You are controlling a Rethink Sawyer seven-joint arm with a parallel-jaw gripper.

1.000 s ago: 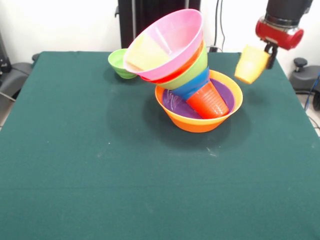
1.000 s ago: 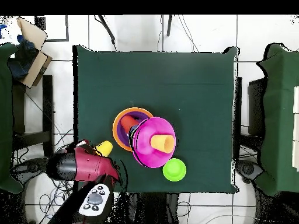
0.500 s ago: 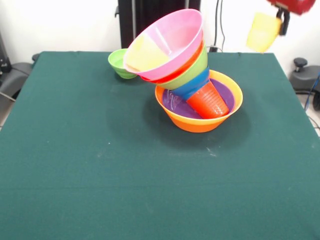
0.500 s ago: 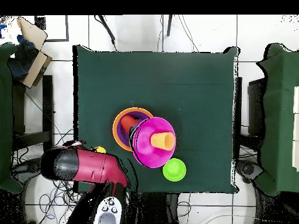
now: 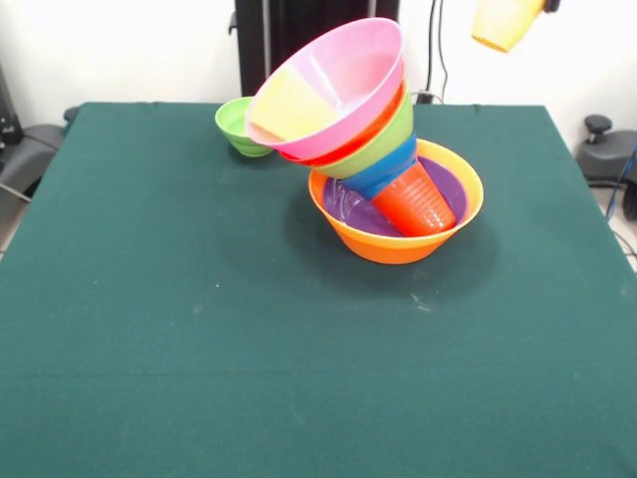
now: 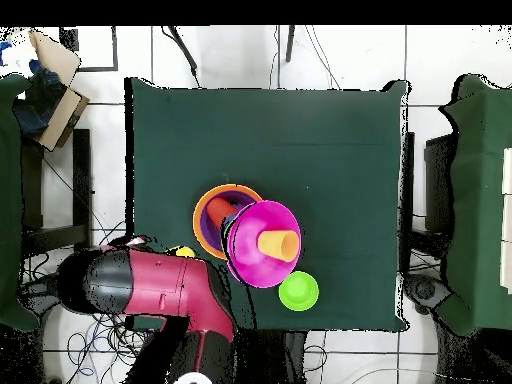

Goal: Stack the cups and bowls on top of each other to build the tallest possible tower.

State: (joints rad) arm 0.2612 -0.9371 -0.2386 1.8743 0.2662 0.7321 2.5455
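The tower (image 5: 383, 149) stands right of the table's middle. Its base is the large orange bowl (image 5: 396, 244), with the purple bowl (image 5: 348, 207) in it. A red-orange cup (image 5: 413, 199) lies tipped there, and blue, green, red-orange and pink bowls (image 5: 338, 75) lean on it to the left. A pale yellow cup (image 5: 287, 105) lies in the pink bowl. My gripper (image 5: 537, 8) shows only at the top edge, shut on a yellow cup (image 5: 506, 22) high above the table's far right. In the overhead view the tower (image 6: 262, 245) shows, and the arm (image 6: 150, 285) hides most of the held cup (image 6: 182, 252).
A small green bowl (image 5: 239, 124) stands alone on the green table (image 5: 199, 329) behind and left of the tower; it also shows in the overhead view (image 6: 298, 290). Other tables stand beside the table.
The gripper has lifted the yellow cup from beside the orange bowl's rim up to the top edge. In the overhead view the arm now hides most of the cup. The tower has not moved.
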